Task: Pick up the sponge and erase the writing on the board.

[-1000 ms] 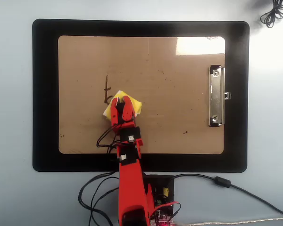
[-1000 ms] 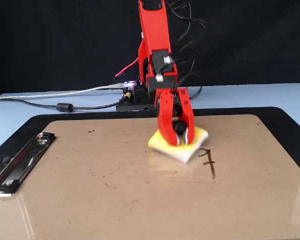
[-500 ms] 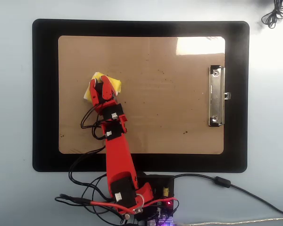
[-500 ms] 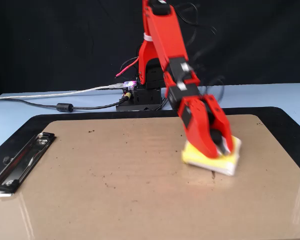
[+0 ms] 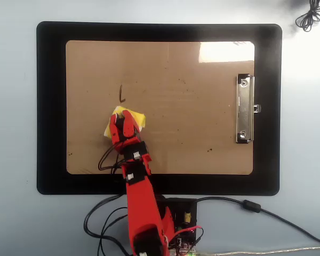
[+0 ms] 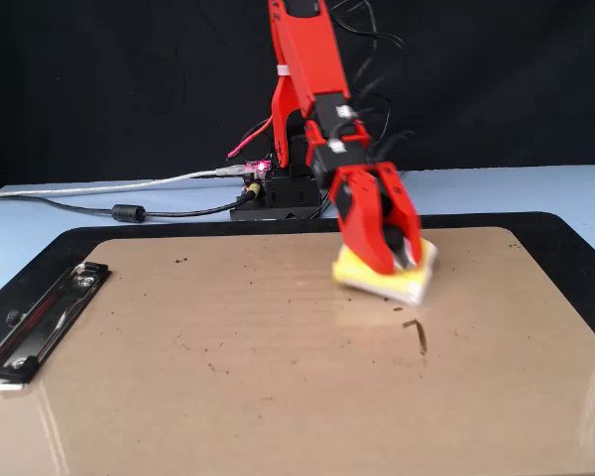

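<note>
I see the gripper [image 5: 121, 118] [image 6: 397, 260] clamped on the sponge [image 5: 134, 118] [image 6: 385, 280], pressing it onto the board [image 5: 192, 133] [image 6: 228, 377] nearer the arm's base than half a second ago, when it sat over the mark. The writing [image 5: 121, 95] [image 6: 416, 335] now shows again just beyond the sponge: a short stroke with a hook, less than the fuller letter seen a second ago.
</note>
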You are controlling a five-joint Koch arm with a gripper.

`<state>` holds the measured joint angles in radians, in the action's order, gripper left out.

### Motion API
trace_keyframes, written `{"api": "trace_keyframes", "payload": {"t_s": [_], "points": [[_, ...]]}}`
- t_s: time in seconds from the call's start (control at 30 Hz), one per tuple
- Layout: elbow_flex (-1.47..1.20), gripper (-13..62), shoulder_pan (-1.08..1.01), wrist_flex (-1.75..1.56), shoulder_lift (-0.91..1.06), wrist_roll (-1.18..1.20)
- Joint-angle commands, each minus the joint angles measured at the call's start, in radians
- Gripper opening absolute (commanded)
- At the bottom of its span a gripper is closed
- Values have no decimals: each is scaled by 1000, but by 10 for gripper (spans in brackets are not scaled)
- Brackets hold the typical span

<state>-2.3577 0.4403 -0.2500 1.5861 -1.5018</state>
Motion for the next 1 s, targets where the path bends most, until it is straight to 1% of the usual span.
{"api": "trace_keyframes", "payload": {"t_s": [0.0, 0.13, 0.23, 0.3, 0.4, 0.5, 0.6, 0.7, 0.73, 0.87, 0.93, 0.97], "points": [[141, -80, 2, -26, -156, -11], [414, -80, -38, -21, -382, -9], [426, -80, -46, -18, -394, -9], [290, -80, -51, -21, -288, -11], [37, -80, -58, -20, -40, -9], [-144, -80, -74, -17, 164, -8], [-156, -80, -97, -18, 170, -9], [5, -80, -104, -21, 2, -9], [100, -80, -104, -23, -101, -11], [443, -80, -112, -20, -403, -11], [534, -80, -114, -15, -472, -11], [546, -80, -120, -12, -474, -12]]}}
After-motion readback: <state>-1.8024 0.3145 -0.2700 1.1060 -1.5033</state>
